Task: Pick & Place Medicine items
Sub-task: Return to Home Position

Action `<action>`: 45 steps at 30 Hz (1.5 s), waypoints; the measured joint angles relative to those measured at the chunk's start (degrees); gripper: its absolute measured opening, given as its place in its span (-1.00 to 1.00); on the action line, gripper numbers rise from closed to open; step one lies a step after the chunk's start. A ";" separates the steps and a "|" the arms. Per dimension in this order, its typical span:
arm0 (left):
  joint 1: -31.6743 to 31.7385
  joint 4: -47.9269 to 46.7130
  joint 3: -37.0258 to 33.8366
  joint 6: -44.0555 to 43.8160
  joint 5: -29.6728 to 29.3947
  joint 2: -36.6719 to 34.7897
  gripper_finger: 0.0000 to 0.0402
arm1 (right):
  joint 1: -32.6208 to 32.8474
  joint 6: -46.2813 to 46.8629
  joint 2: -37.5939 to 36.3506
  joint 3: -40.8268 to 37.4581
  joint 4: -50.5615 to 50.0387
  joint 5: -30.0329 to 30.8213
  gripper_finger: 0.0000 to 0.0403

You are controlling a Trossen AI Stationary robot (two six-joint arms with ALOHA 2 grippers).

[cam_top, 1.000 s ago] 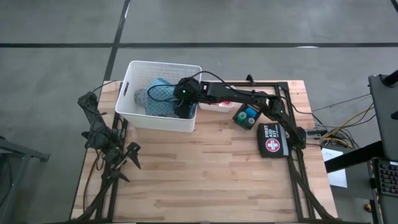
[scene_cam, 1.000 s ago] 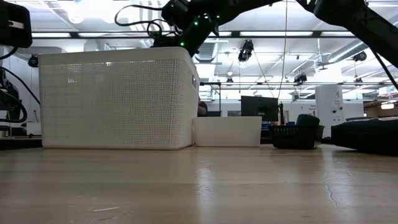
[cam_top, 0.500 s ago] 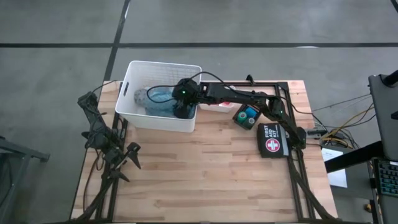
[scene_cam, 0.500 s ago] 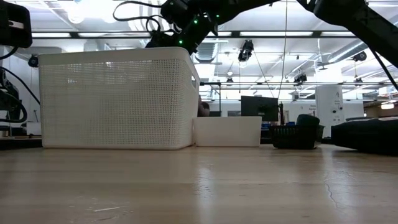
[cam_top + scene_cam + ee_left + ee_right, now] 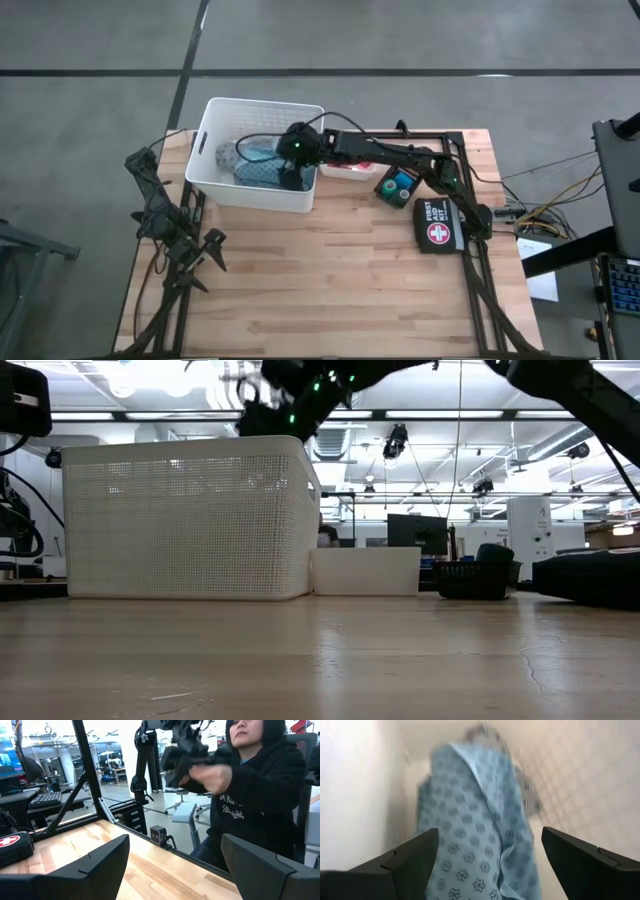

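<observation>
My right gripper (image 5: 490, 832) hangs open in the white basket (image 5: 215, 120), pointing down at a teal patterned cloth (image 5: 470, 845) that lies inside on the basket's floor. A grey cloth (image 5: 225, 155) lies beside it. The medicine items stand on the table right of the basket: small red bottles in a white tray (image 5: 345, 170), and a blue and a green round container (image 5: 398, 184) in a dark holder. My left gripper (image 5: 175, 840) waits open and empty at the table's left edge (image 5: 205, 250).
A black first-aid pouch (image 5: 438, 225) lies at the table's right edge. In the low view the basket wall (image 5: 185, 520) hides what is inside, with the white tray (image 5: 366, 571) beside it. A person sits beyond the table (image 5: 260, 795). The table's near half is bare wood (image 5: 320, 290).
The teal cloth, bunched up high under my right gripper a second ago, has dropped and now lies lower and flatter in the basket. My right gripper has risen a little.
</observation>
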 joint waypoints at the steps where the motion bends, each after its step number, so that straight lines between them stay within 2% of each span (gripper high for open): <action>1: 0.01 0.01 0.00 -0.01 -0.02 0.00 0.59 | 0.02 -0.47 -0.62 0.40 0.00 -0.48 0.72; 7: 0.00 0.02 0.00 0.00 -0.02 0.00 0.59 | 1.74 -5.22 -5.25 2.42 0.29 -3.83 0.69; 16: -0.01 0.02 0.00 -0.02 0.00 0.00 0.59 | 8.38 -4.61 -12.49 2.32 2.91 -5.62 0.65; 21: 0.01 0.01 0.00 0.00 -0.02 0.00 0.59 | 13.52 -7.06 -13.35 1.13 5.07 -12.91 0.63; 27: 0.01 0.00 0.00 0.00 0.00 0.00 0.59 | 18.77 -8.55 -13.90 -2.44 12.01 -12.64 0.63; 36: 0.01 0.00 0.00 0.00 -0.02 0.00 0.59 | 21.33 -8.35 -16.48 -16.54 26.61 -12.62 0.63; 42: 0.00 0.01 0.00 0.00 -0.01 0.00 0.59 | 21.37 -5.28 -24.37 -34.34 36.33 -12.17 0.63; 45: 0.01 0.00 0.00 -0.01 0.00 0.00 0.59 | 21.42 -3.64 -29.71 -45.04 45.13 -9.43 0.63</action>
